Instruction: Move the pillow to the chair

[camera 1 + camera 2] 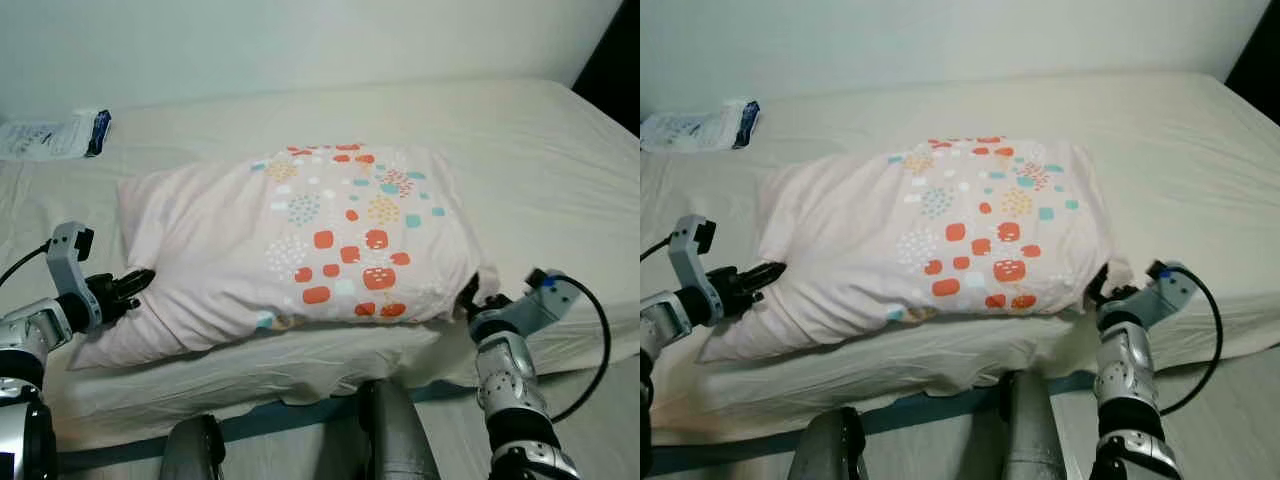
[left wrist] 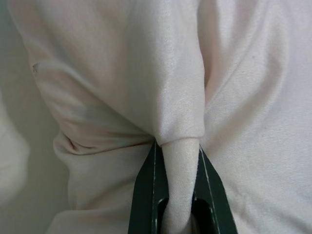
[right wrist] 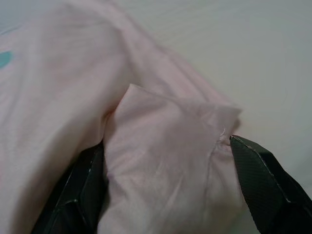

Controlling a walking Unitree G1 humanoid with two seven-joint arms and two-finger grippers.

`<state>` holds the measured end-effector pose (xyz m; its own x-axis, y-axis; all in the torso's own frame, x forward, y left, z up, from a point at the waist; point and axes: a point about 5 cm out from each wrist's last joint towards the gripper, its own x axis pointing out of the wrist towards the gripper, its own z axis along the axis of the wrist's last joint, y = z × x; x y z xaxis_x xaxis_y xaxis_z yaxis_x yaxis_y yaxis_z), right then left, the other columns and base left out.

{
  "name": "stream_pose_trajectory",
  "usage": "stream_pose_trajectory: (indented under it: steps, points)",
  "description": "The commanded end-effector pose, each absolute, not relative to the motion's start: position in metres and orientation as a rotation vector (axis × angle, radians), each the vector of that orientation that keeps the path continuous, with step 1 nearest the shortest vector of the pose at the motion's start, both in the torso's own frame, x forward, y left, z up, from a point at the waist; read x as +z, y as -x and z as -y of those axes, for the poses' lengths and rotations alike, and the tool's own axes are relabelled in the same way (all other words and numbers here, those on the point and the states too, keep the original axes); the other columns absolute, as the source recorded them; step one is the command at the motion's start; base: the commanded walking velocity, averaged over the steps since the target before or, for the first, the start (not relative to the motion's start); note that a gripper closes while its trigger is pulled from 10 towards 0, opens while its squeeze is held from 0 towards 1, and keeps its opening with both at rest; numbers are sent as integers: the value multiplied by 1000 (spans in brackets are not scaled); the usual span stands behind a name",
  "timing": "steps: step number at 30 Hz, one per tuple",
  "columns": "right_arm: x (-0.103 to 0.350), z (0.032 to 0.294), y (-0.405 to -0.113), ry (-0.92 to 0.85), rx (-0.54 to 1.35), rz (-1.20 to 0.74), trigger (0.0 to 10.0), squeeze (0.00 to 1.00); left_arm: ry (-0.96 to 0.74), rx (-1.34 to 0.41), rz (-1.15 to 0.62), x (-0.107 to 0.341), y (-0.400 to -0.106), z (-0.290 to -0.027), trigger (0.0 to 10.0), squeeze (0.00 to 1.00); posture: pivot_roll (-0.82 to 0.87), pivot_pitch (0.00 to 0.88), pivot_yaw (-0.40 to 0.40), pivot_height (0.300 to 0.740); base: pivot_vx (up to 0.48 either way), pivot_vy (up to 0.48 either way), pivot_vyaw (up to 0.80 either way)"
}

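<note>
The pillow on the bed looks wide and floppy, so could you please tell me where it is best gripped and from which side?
Grip the pillow at its two short ends, one end effector per side, coming in level from outside. It lies flat and wide, so loose fabric bunches there. The left end effector is shut on such a fold; the right end effector straddles the right corner, open.

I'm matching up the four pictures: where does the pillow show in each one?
Left eye view: pillow mid-frame on the bed.
Right eye view: mid-frame, slightly further left.
Left wrist view: a fold pinched by the left gripper.
Right wrist view: a corner between the right gripper fingers.
Landmark shared by the two eye views: its orange squares.
</note>
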<state>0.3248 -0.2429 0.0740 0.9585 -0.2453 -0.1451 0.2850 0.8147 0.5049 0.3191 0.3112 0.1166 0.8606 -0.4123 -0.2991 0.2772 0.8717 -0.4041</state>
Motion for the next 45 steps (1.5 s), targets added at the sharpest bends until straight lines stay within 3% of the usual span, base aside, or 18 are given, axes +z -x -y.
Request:
stream_pose_trajectory:
  steps: [1,2,5,15,20,22,24,25,27,29,39,45]
  points:
    - [65,228,-327,-543,-199,-147,10000,0,377,-359,-411,107,-315,-310,0,0,-1,154,-24,557,0,0,0]
    - [64,212,-332,-463,-69,-196,10000,0,375,-359,-409,107,-315,-309,0,0,2,155,-28,557,0,0,0]
    - [66,202,-335,-346,2,-203,10000,0,374,-354,-401,107,-315,-310,0,0,4,152,-29,557,0,0,0]
    - [74,175,-346,-80,119,-186,10000,0,380,-336,-381,108,-317,-309,0,0,10,146,-24,557,0,0,0]
    - [81,161,-351,154,163,-149,10000,0,379,-348,-382,105,-319,-303,0,0,11,146,-20,557,0,0,0]
    - [80,162,-351,155,143,-159,10000,0,377,-353,-383,105,-319,-302,0,0,11,146,-20,557,0,0,0]
    - [74,177,-351,-79,13,-209,10000,0,368,-364,-388,104,-319,-300,0,0,15,147,-21,557,0,0,0]
    - [74,177,-351,-79,13,-209,10000,0,368,-364,-388,104,-319,-300,0,0,15,147,-21,557,0,0,0]
    - [60,197,-344,-482,-146,-258,10000,0,365,-373,-384,105,-318,-300,0,0,18,145,-16,557,0,0,0]
    - [48,205,-334,-679,-213,-261,10000,0,367,-380,-379,106,-318,-301,0,0,21,143,-17,557,0,0,0]
    - [29,216,-304,-603,-277,-187,10000,0,366,-390,-370,106,-315,-303,0,0,24,142,-13,557,0,0,0]
    - [54,253,-292,-463,-439,22,10000,0,366,-399,-358,107,-314,-303,0,0,22,136,-12,557,0,0,0]
